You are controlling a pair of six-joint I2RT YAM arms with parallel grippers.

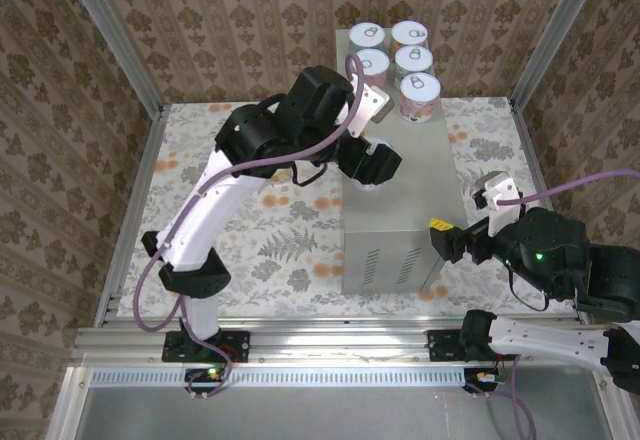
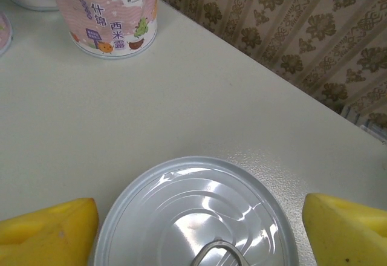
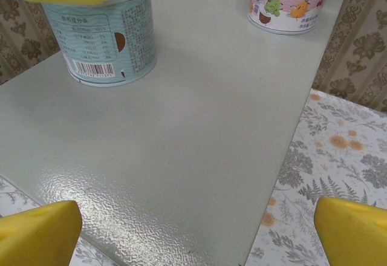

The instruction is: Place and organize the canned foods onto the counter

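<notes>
1. The tin I am concerned with is a small cylindrical can with a teal paper label and a silvery pull-tab lid [image 2: 193, 217]. It stands upright on the long, light-grey metal worktop [image 1: 400, 215], roughly midway along it. It is well apart from the five similar tins [image 1: 413, 60] clustered at the far end.
2. I judge it stiff and fairly dense for its size, so not fragile. The paper label looks smooth and could slip under a light squeeze. The best hold is across the round side wall just below the lid rim, never on the pull tab.
3. My left jaws straddle this tin from above, with a yellow foam pad [image 2: 48, 230] on either side of the lid. They are parted rather than clamped: a sliver of worktop shows between the lid and the right-hand pad. On the other side I cannot tell whether the pad touches.
4. My right jaws gape wide and hold nothing, low over the near end of the worktop. The teal tin stands ahead of them and to the left, with a pinkish-labelled tin [image 3: 290, 6] farther on.
</notes>
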